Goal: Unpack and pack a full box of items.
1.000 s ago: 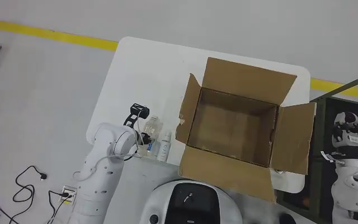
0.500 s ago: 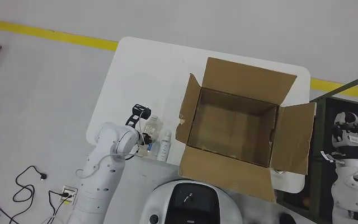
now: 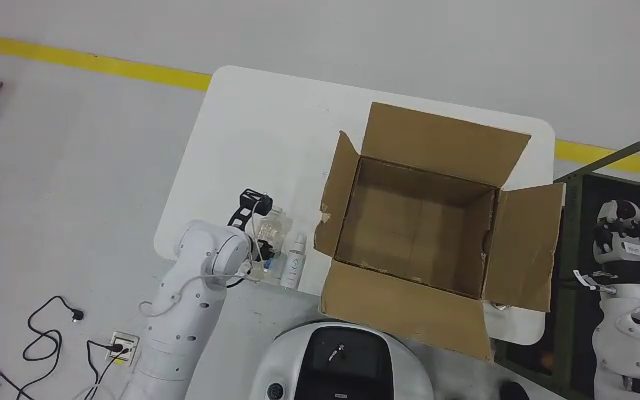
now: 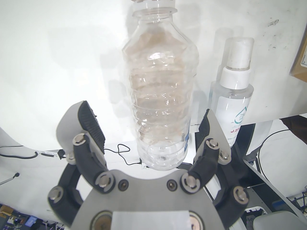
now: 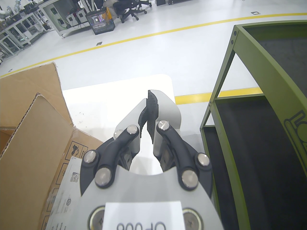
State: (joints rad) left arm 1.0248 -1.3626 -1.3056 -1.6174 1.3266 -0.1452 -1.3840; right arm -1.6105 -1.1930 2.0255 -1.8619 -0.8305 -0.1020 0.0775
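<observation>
Left gripper: your left gripper [image 4: 146,110] is spread wide, one pad on either side of the lower body of the water bottle [image 4: 160,84]. One pad stands plainly apart from the plastic. The other is just beside it, and you cannot tell whether it touches.
Water bottle: clear, ribbed and white-capped, it sits between your open fingers by the table's near edge, towards the near-left corner. Its base points at the gripper and its cap points away.
Spray bottle: you have a small clear spray bottle [image 4: 236,106] with a white head and clear cap just beside the water bottle. It is at the same near edge, on the side towards the box.
Box: the cardboard box [image 3: 445,145] sits on the right half of the table [image 3: 260,130] with all four flaps folded out. You can see only its bare brown floor inside.
Right gripper: your right gripper [image 5: 150,107] has its fingertips pressed together with nothing between them. It hangs by the table's right edge, between the box's side flap and a green metal cart [image 5: 242,56].
</observation>
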